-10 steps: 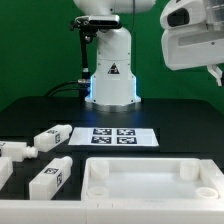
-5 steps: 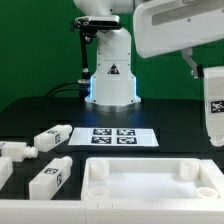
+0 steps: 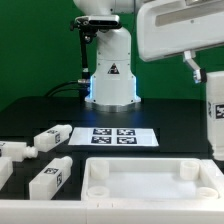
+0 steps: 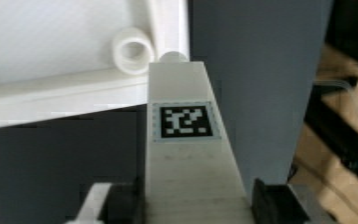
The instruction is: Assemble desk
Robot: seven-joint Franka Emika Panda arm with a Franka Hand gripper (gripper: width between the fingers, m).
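The gripper (image 4: 190, 205) pinches a leg (image 4: 190, 130) (fingers (image 4: 274, 202) visible in both views)

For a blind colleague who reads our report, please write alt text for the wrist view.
The gripper holds a white square leg with a black-and-white tag, its far end pointing toward a round socket in a corner of the white rimmed tabletop. The dark table lies beneath.
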